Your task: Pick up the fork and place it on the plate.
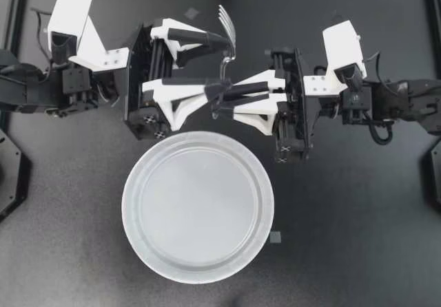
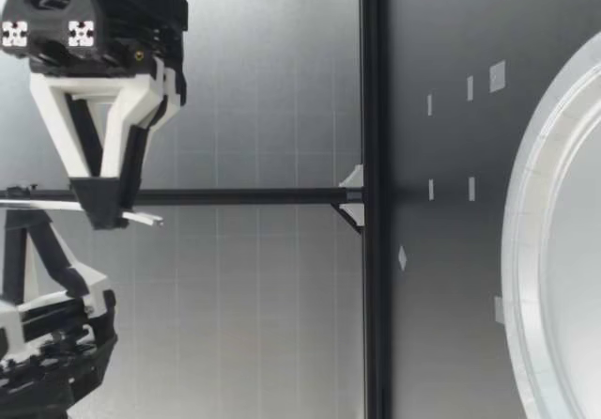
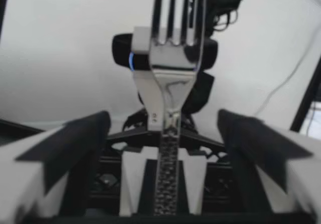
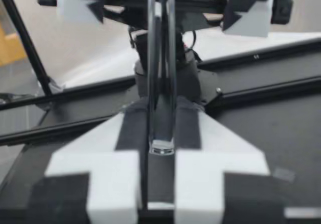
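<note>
Nearest, the plate (image 1: 129,204) lies bare on the table (image 1: 358,238), waiting. Just past the plate's far rim and well above it, my right gripper (image 1: 222,95) is clamped on the fork (image 1: 228,32). Its 2 fingers (image 4: 110,169) pinch the handle's low end edge-on, so the fork stands close to upright, tines up. That looks like a firm hold, I'd say, but the fork needs tipping flat before it can go down on the plate. A little farther from the plate, my left gripper (image 1: 222,64) is spread wide, its fingers (image 3: 70,143) well apart on either side of the fork's neck and touching nothing. It reads as a handover pose, with the right alone carrying the load. So the fork is not over the plate yet. Writing? None readable on plate or fork; a tiny mark (image 3: 154,116) on the fork's neck is too small to tell.
</note>
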Available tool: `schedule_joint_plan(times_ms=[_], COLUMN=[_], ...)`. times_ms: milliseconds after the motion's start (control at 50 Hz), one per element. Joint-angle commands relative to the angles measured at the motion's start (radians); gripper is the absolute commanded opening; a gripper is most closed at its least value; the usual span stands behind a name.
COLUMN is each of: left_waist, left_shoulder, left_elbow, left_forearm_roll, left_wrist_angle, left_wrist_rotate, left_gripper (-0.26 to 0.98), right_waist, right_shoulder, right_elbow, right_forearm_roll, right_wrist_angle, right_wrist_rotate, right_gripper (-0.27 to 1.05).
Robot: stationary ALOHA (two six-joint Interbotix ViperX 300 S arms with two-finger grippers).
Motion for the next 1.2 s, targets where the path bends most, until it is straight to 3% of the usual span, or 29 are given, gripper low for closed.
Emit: schedule_joint_plan(times_ms=[0,140,240,340,420,560,680,920,1180], left_waist=[0.002,0.002,0.002,0.002,0.002,0.003,0.011,0.015,0.015], left_shoulder=[-0.044,-0.106,-0.160,-0.224,-0.272,-0.348,-0.376,-0.364,-0.370], left_elbow=[0.005,0.063,0.127,0.195,0.233,0.267,0.268,0.256,0.270], left_forearm_roll=[0.000,-0.002,-0.002,-0.003,-0.003,-0.003,-0.011,-0.038,-0.038], left_wrist_angle=[-0.005,0.020,0.118,0.278,0.364,0.397,0.402,0.402,0.403], left_wrist_rotate=[0.006,0.021,0.025,0.023,0.023,0.035,0.058,0.060,0.061], left_gripper=[0.91,0.91,0.91,0.91,0.91,0.91,0.91,0.91,0.91], right_waist=[-0.014,-0.058,-0.060,0.040,0.150,0.314,0.423,0.422,0.410], right_shoulder=[-0.081,-0.225,-0.371,-0.489,-0.546,-0.604,-0.589,-0.344,-0.115], right_elbow=[0.009,0.080,0.124,0.141,0.160,0.247,0.307,0.282,0.152], right_forearm_roll=[0.000,0.000,-0.006,0.014,0.100,0.327,0.417,0.433,0.431], right_wrist_angle=[0.092,0.273,0.600,1.042,1.230,1.241,1.187,1.172,1.249], right_wrist_rotate=[-0.002,-0.003,-0.002,0.003,0.003,0.000,0.012,0.103,0.124], right_gripper=[-0.19,-0.19,-0.19,-0.19,-0.19,-0.19,-0.19,-0.19,-0.19])
